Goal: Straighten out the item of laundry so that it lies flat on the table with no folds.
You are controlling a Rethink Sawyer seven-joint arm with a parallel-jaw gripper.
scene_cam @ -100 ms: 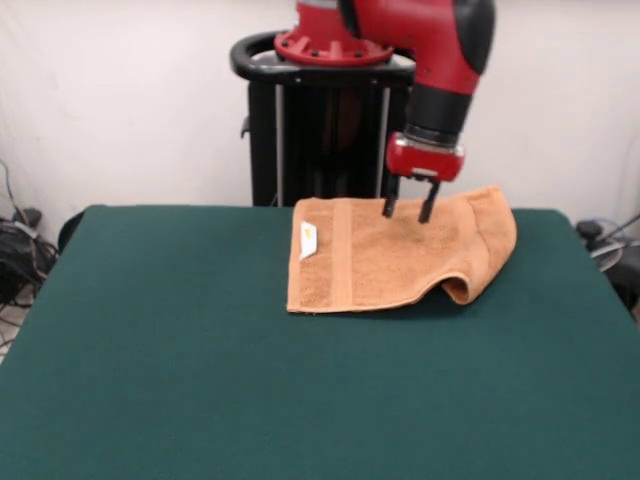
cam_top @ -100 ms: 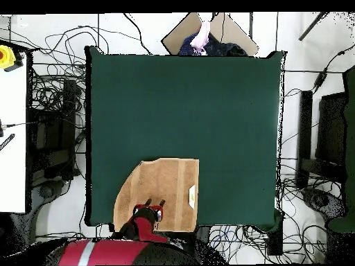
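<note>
- The table, a broad dark green top, carries a single thing, and that thing sits crowded toward the pedestal side rather than in the middle, leaving a wide stretch of bare felt on the side away from the robot for spreading it out.
- The red and black arm comes down from above directly over the cloth, placed, it seems, to work on the part that is not yet flat.
- The towel, orange-tan terry, lies mostly flat on the table near the robot's edge; in the front view its right-hand side is doubled over on itself, making a rounded hump with a lip curling down to the felt, so the task is not finished.
- In the overhead view the same fault shows as a slanted, cut-off corner on the towel on its left, where the folded layer hides the true corner.
- The claw points down at a slight tilt with its two dark fingers apart and nothing between them; the tips stand at the towel's upper surface just beside the fold, though whether they touch the pile or hang just above it is hard to judge from here.
- A woven band runs across the flat part, showing that side lies straight.
- A small white tag lies face-up near the towel's left edge in the front view.
</note>
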